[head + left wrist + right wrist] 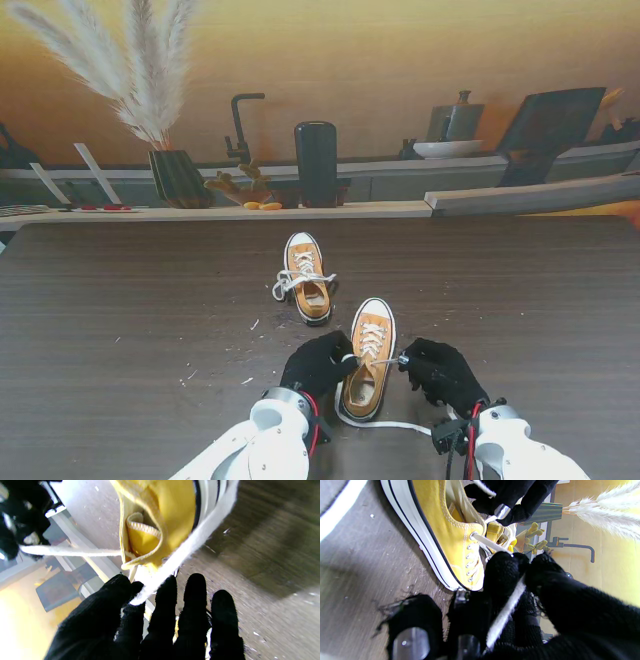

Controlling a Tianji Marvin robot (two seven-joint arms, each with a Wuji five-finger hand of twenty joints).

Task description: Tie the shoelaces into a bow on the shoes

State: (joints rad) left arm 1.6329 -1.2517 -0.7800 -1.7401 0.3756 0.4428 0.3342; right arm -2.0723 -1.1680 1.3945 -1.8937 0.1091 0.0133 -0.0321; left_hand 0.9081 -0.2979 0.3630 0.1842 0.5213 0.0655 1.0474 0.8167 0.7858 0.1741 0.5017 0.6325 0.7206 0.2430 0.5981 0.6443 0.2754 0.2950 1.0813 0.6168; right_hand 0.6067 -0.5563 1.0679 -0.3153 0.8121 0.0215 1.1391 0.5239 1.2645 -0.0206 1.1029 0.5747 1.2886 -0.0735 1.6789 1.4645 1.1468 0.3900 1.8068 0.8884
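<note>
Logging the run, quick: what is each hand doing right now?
Left hand: part open, pinching a white lace of the near shoe.
Right hand: closed, pinching the other lace end of that shoe.

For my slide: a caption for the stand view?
Both hands, left and right, pull lace ends apart over the near shoe.
</note>
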